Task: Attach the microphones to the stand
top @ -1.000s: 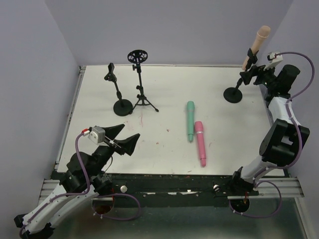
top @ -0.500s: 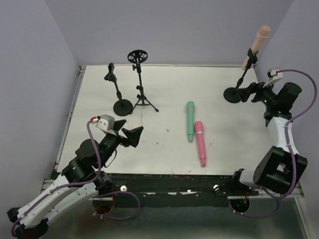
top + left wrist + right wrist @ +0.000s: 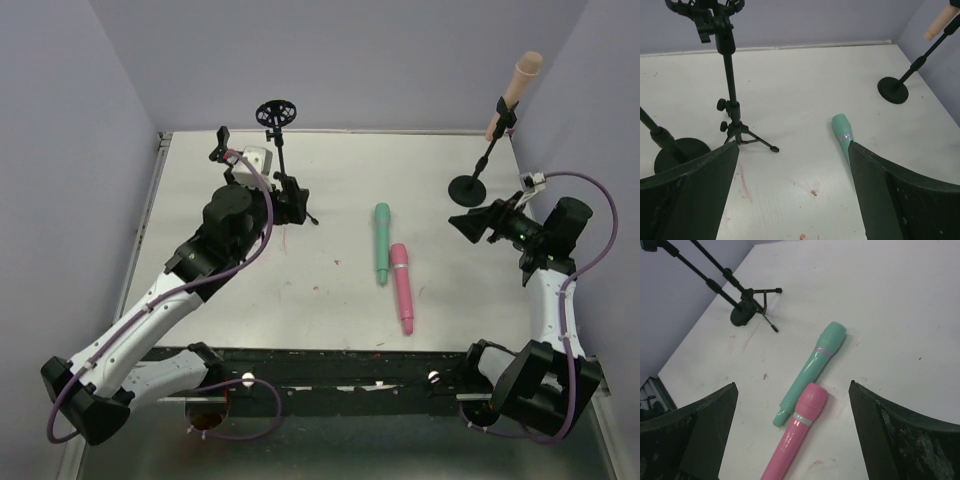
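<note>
The peach-beige microphone sits clipped in the right stand at the back right. The teal-green microphone and pink microphone lie side by side on the table's middle. My left gripper is open and empty beside the tripod stand. The left wrist view shows the tripod stand and the teal microphone's head ahead of it. My right gripper is open and empty just in front of the right stand's base. Its wrist view shows the teal and pink microphones.
A clip stand stands at the back left, its round base partly hidden by my left arm. The tripod stand carries a ring-shaped shock mount. Purple walls close the table on three sides.
My left arm swung from the front left up to the tripod stand. My right gripper drew back from the peach microphone's stand toward the near side and now faces the lying microphones.
</note>
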You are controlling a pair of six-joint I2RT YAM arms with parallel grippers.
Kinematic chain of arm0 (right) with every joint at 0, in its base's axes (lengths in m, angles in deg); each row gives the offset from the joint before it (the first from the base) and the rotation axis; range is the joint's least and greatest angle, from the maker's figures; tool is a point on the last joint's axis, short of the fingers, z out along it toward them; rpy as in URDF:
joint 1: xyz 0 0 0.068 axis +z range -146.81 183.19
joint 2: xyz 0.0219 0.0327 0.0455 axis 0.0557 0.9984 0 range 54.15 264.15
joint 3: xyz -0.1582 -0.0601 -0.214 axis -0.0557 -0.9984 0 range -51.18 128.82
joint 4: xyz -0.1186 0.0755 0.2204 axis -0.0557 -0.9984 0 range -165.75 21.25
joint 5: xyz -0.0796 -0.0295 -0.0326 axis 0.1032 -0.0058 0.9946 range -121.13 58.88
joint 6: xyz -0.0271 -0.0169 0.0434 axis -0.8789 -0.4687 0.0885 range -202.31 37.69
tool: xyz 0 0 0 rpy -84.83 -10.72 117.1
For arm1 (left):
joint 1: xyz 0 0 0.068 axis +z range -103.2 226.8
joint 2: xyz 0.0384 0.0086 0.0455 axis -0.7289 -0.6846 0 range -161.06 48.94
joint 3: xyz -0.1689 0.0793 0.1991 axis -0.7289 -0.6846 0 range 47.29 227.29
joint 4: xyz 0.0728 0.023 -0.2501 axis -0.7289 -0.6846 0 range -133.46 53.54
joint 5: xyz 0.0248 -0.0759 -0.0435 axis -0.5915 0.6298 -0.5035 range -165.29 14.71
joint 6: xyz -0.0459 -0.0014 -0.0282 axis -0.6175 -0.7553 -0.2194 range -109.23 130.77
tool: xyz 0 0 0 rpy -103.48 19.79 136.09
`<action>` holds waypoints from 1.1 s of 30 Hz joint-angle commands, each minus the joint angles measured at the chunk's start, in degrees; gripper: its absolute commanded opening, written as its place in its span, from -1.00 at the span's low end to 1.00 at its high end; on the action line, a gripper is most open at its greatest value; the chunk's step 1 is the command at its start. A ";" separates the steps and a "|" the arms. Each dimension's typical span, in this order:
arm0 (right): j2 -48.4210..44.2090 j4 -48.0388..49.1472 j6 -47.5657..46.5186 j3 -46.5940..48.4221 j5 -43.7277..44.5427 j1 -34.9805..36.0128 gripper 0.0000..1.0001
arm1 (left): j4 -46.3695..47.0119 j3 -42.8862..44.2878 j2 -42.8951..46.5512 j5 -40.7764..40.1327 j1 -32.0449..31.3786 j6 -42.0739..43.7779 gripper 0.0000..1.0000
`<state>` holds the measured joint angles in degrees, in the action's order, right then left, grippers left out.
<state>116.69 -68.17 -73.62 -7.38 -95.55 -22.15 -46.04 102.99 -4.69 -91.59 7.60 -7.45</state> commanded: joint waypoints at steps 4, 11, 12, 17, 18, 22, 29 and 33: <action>-5.42 8.12 7.74 -5.39 -6.33 -0.23 1.00 | -9.30 16.18 -16.06 -7.25 2.46 -2.79 0.90; -5.24 3.82 5.90 -3.36 -5.19 -0.32 1.00 | -9.23 19.88 -24.68 -7.61 5.27 -3.31 0.75; -5.41 3.64 5.99 -3.36 -5.19 -0.32 1.00 | -8.79 19.88 -25.47 -7.70 5.80 -3.40 0.72; -5.15 3.55 5.99 -3.18 -5.27 -0.23 1.00 | -3.96 19.97 -29.51 -6.47 8.61 -2.44 0.51; -5.24 3.55 6.08 -3.18 -5.19 -0.23 0.99 | -2.47 20.15 -30.48 -6.47 8.88 -1.83 0.48; -5.06 3.46 5.90 -3.10 -5.19 -0.23 1.00 | 2.28 21.55 -35.04 -7.43 9.93 1.16 0.41; -4.54 3.38 5.55 -3.10 -5.27 -0.23 1.00 | 7.20 22.87 -40.15 -7.96 11.43 4.50 0.13; -4.01 3.38 5.55 -3.10 -5.27 -0.23 1.00 | 9.23 21.99 -40.94 -8.75 11.51 5.82 -0.02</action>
<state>112.01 -64.15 -68.20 -12.11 -99.35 -22.15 -41.74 124.54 -45.30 -98.12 18.72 -4.26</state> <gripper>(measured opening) 0.997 0.508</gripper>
